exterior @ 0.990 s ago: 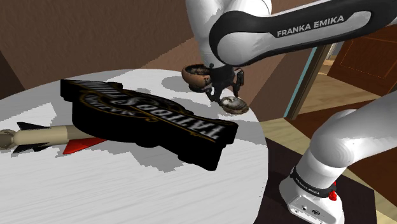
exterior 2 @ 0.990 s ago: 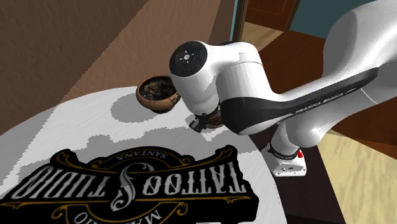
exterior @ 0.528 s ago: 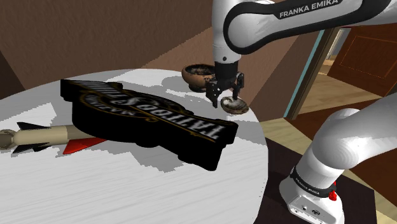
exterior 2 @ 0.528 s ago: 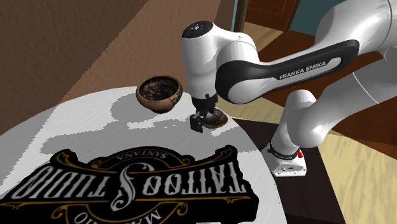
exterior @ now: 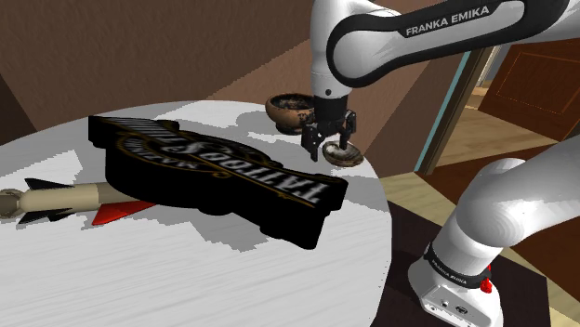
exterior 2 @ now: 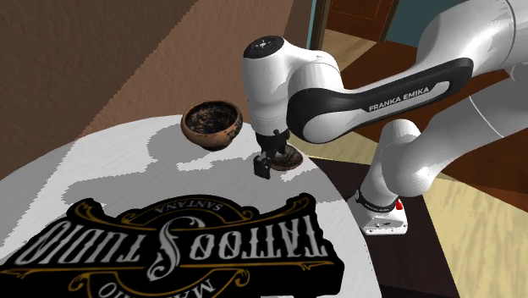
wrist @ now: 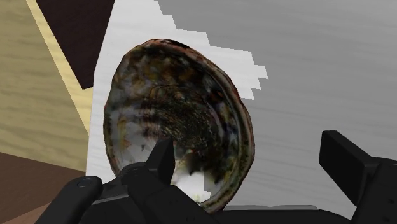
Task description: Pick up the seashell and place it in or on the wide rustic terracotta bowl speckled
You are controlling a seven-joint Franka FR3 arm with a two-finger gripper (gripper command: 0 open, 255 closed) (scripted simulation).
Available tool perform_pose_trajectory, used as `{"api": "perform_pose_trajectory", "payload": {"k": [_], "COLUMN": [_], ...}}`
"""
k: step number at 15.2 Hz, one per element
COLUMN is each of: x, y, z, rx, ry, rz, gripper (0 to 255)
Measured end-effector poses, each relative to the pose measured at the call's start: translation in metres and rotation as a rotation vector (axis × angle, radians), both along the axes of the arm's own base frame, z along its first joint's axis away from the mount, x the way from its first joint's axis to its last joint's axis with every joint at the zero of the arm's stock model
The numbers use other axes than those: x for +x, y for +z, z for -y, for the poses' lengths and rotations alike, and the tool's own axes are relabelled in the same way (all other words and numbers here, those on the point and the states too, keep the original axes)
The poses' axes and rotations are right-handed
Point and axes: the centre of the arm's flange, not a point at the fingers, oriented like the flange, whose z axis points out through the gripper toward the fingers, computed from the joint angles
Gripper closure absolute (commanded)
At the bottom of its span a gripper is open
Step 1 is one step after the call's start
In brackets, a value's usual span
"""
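Note:
The seashell is a dark, brown-rimmed oval with a mottled hollow. It lies flat on the round white table, close to the edge nearest the stand. My gripper points straight down over it and is open. One finger hangs over the shell's hollow; the other finger is outside its rim, over bare table. Neither finger touches the shell. The brown speckled bowl stands upright just beyond the shell.
A large black "Tattoo Studio" sign lies across the middle of the table. A beige rocket-like toy with black and red fins lies at the shoulder view's left. The table edge and wooden floor are right beside the shell.
The arm has straightened up and brought the gripper down over the seashell; in the last half second it sank slightly. The shell and bowl have not moved.

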Motion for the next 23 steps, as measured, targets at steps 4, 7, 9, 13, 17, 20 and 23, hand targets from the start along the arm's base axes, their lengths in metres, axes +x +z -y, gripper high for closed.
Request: {"api": "perform_pose_trajectory", "payload": {"k": [4,7,9,13,17,20,23], "x": [0.000,0.000,0.000,0.000,0.000,-0.001,0.000], "y": [0.000,0.000,0.000,0.006,0.027,0.042,0.058], "z": [0.000,0.000,0.000,0.000,0.000,-0.001,0.001], "rx": [0.000,0.000,0.000,0.000,0.000,0.000,0.000], "ry": [0.000,0.000,0.000,0.000,0.000,0.000,0.000], "rz": [0.000,0.000,0.000,0.000,0.000,0.000,0.000], "gripper": [255,255,255,255,255,255,255]}}
